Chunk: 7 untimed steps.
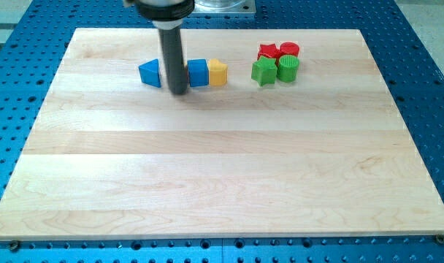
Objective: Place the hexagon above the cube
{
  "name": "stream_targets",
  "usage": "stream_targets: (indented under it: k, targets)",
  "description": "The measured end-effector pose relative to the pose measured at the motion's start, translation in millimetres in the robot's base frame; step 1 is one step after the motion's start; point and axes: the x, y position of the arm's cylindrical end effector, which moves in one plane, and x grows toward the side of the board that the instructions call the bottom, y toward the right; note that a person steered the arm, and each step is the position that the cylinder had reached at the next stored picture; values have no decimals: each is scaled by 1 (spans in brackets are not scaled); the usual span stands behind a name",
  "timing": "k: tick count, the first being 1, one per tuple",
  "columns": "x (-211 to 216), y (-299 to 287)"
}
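A blue cube [198, 73] sits near the view's top, left of centre, with a yellow heart [217, 73] touching its right side. A blue triangular block [150, 73] lies further left. My tip [178, 91] stands between the blue triangle and the blue cube, close against the cube's left side and slightly lower in the view. The rod hides part of the cube's left edge.
A cluster sits at the view's top right: a red star [268, 51], a red cylinder [289, 50], a green star [263, 71] and a green cylinder [288, 68]. The wooden board [222, 183] lies on a blue perforated table.
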Motion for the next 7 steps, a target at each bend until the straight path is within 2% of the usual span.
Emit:
stream_targets:
  k: [2,3,4,7]
  targets:
    - [8,37]
    - [-28,53]
    - [-26,-3]
    - [-91,40]
